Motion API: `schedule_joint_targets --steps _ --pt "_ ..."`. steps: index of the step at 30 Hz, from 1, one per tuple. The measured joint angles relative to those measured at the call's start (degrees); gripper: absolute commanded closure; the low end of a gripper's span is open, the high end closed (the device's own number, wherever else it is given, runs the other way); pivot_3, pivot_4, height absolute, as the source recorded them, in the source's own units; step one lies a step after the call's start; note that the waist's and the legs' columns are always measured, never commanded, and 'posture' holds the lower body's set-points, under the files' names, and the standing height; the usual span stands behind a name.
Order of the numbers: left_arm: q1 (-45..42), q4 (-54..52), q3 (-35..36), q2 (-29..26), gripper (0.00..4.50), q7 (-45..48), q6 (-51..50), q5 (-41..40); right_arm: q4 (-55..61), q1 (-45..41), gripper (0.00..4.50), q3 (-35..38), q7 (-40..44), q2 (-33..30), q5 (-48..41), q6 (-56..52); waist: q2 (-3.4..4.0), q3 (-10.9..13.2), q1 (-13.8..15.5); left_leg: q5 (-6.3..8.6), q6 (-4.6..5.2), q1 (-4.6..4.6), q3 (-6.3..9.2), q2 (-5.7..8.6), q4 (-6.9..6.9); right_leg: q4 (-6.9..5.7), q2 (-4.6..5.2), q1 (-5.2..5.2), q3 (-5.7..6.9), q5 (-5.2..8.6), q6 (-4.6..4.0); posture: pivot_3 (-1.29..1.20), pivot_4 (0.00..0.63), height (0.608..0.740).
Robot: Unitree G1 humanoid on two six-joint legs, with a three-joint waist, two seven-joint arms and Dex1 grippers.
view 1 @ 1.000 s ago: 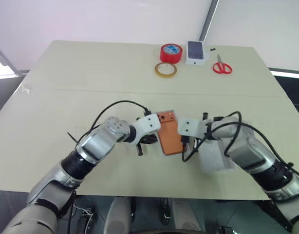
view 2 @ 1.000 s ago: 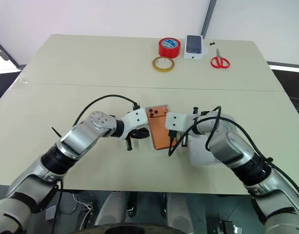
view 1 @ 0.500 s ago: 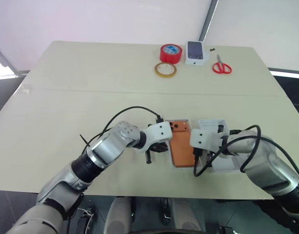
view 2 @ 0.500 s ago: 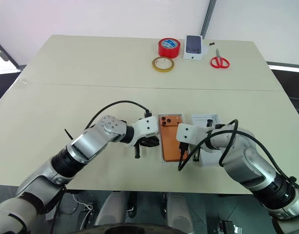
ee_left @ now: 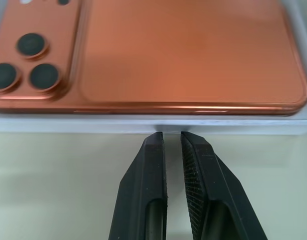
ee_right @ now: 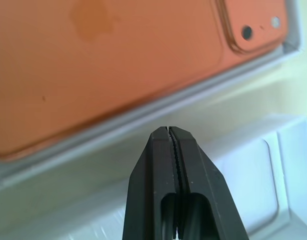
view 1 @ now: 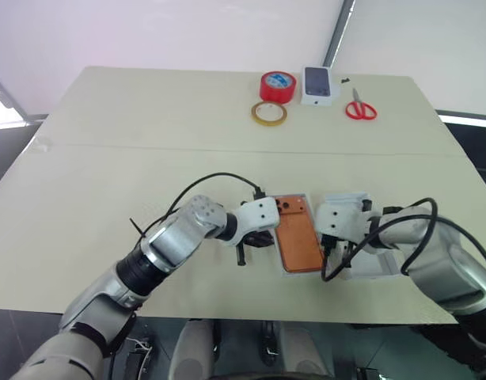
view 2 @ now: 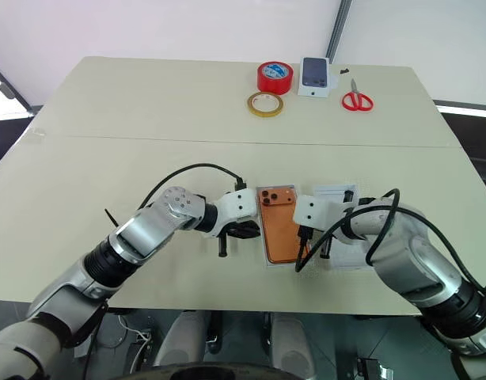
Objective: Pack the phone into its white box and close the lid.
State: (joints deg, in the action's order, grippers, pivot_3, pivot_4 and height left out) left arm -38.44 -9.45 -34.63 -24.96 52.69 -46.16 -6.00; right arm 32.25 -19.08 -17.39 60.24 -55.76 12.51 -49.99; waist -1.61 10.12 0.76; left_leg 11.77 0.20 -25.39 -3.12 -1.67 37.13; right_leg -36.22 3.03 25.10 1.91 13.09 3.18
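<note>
The orange phone (view 2: 279,229) lies back up inside the white box (ee_left: 203,125), its three dark lenses at the end farther from me, and it sits between my two grippers. My left gripper (ee_left: 169,140) rests its tips on the table just at the tray's long wall on my left side; its two black fingers (ee_left: 146,180) stand nearly together with only a thin slit between them, and they clamp on nothing. My right gripper (ee_right: 168,131) is on the other long side of the tray, its fingers pressed fully together and empty, the tips hovering over the gap between the tray wall and the box's white lid (ee_right: 263,170), lying hollow side up. The lid lies just to the right of my right gripper's tips, close beside the tray, partly under my right forearm.

Well beyond both hands, at the far edge of the table (view 1: 108,158), stand a red tape roll (view 1: 278,85), a yellowish tape roll (view 1: 269,113) just in front of it, a small white box (view 1: 317,85) picturing a dark phone, and red-handled scissors (view 1: 360,106) at the right of that row
</note>
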Motion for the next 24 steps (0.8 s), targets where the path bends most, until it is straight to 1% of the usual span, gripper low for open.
schedule_joint_targets --steps 3,6,11,16,21,24 --pt "0.0 0.8 0.5 -0.1 3.89 -0.4 0.6 0.1 0.0 0.0 4.5 1.6 0.5 -1.6 -1.5 0.5 0.0 0.0 0.0 0.0 0.0 0.01 0.0 -0.01 0.0 0.0 -0.01 0.0 0.0 0.0 0.0 0.0 0.15 0.74" --pt "0.0 1.4 1.0 0.2 3.89 -0.7 0.9 0.3 0.0 0.0 4.5 2.2 0.5 -1.6 -2.6 0.8 0.0 0.0 0.0 0.0 0.0 0.01 0.0 -0.01 0.0 0.0 -0.02 0.0 0.0 0.0 0.0 0.0 0.15 0.74" --pt "0.0 4.3 2.8 2.3 3.89 -3.5 1.2 0.5 -0.3 -1.8 4.5 4.3 0.6 -1.8 -5.1 0.0 0.0 0.0 0.0 0.0 0.0 0.02 0.0 -0.02 0.02 -0.01 -0.02 -0.01 0.0 -0.01 0.0 0.0 0.15 0.74" --pt "0.0 6.2 3.8 3.9 3.89 -4.9 1.8 0.5 -2.6 -3.8 4.5 7.4 0.3 -2.1 -7.7 -3.2 0.0 0.0 0.1 0.0 0.0 0.03 0.01 -0.01 0.04 -0.01 -0.01 -0.06 0.0 -0.01 0.0 0.0 0.15 0.74" --pt "0.0 7.7 4.3 6.0 3.89 -7.2 2.4 1.3 -2.9 -3.9 4.5 7.8 0.0 -2.1 -11.1 -7.5 0.01 0.0 0.1 0.0 0.01 0.03 0.01 0.0 0.05 -0.01 0.0 -0.08 0.0 -0.01 0.01 0.0 0.15 0.74" --pt "0.1 7.7 4.5 5.6 3.89 -7.4 2.9 1.6 -2.9 -4.0 4.5 7.8 -0.7 -2.1 -12.9 -10.7 0.01 0.0 0.0 0.0 0.01 0.03 0.03 -0.02 0.05 -0.01 0.0 -0.07 0.0 -0.01 0.0 0.0 0.15 0.74"
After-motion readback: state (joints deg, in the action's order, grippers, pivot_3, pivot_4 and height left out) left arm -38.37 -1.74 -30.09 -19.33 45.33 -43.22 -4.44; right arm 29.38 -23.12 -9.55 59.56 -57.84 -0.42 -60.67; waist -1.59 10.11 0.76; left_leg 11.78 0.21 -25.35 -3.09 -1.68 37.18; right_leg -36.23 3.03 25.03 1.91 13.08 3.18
